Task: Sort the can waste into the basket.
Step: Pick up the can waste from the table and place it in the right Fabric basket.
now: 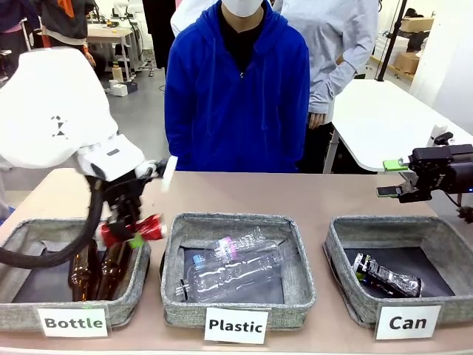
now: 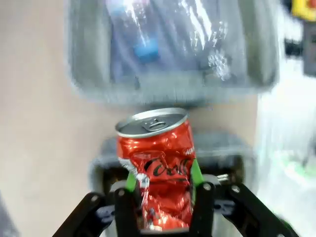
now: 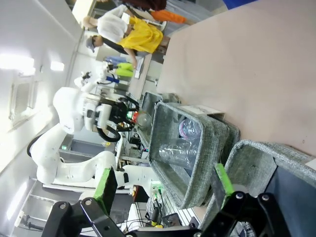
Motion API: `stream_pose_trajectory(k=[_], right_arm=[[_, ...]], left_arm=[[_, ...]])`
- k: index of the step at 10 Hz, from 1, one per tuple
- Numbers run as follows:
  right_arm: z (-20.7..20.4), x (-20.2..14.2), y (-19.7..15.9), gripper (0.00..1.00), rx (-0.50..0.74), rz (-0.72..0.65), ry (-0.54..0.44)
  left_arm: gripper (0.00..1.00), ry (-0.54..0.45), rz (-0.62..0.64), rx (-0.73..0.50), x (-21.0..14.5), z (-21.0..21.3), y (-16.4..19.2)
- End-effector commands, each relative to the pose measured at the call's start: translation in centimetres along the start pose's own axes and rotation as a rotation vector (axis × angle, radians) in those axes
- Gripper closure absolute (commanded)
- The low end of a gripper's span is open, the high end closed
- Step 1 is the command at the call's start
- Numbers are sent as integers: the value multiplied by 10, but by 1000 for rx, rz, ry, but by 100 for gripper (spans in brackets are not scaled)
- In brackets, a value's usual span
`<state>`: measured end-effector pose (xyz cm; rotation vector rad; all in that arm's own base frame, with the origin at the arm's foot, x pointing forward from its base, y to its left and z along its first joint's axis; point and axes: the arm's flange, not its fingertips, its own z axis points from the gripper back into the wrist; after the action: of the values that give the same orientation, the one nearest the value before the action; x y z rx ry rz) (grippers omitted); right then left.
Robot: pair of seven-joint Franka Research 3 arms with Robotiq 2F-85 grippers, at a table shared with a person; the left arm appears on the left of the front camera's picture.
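While the tan table (image 1: 318, 200) carries three grey woven baskets in a row along its near edge, the left arm (image 1: 52, 111) reaches in over the one carded "Bottle" (image 1: 22, 310), which holds brown glass bottles (image 1: 96, 270). The middle basket, carded "Plastic" (image 1: 240, 299), contains clear plastic bottles (image 1: 233, 270) lying on their sides. The basket labelled "Can" (image 1: 347, 296) sits at the robot's right end of the row, grey fabric with a dark lining and a white front card; a crushed, dark printed can (image 1: 386, 277) lies on its floor. A person in a blue hooded top (image 1: 236, 89) stands at the far side of the table. The left gripper (image 2: 163, 197) is closed partway on a dented red drink can (image 2: 158, 168), its green pads (image 2: 196, 173) pressed against the can's two sides and the silver top with its pull tab turned toward the wrist camera; in the front view this can (image 1: 133, 231) hangs above the right rim of the "Bottle" basket, well apart from the "Can" basket. The right gripper (image 3: 165, 185) stands wide open with nothing between its fingers, held above the table behind the "Can" basket (image 3: 247, 158).
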<state>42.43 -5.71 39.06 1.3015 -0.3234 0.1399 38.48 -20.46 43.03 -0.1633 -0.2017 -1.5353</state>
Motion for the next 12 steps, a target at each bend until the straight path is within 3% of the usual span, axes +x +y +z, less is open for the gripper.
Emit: stream_pose_trajectory(k=[1,2,4,6,8,9,10,12], right_arm=[[-3,-8,29,0,-142,5,90],[9,-16,38,0,-191,-37,102],[48,-25,35,0,-202,-108,32],[86,-42,38,0,-215,-130,-30],[130,-85,67,0,-272,-24,-66],[150,-109,79,0,-361,26,-61],[168,-130,86,0,-479,46,-93],[202,-163,83,0,-583,57,-112]], left_arm=[[57,-220,-91,167,48,44,-36],[57,-259,-111,215,73,68,-54],[57,-271,-251,208,118,100,-71],[57,-340,-359,155,177,104,-55],[57,-477,-474,173,253,78,-33],[57,-516,-497,167,291,56,-23],[57,-550,-517,129,329,26,-13],[57,-617,-523,-6,394,-32,-6]])
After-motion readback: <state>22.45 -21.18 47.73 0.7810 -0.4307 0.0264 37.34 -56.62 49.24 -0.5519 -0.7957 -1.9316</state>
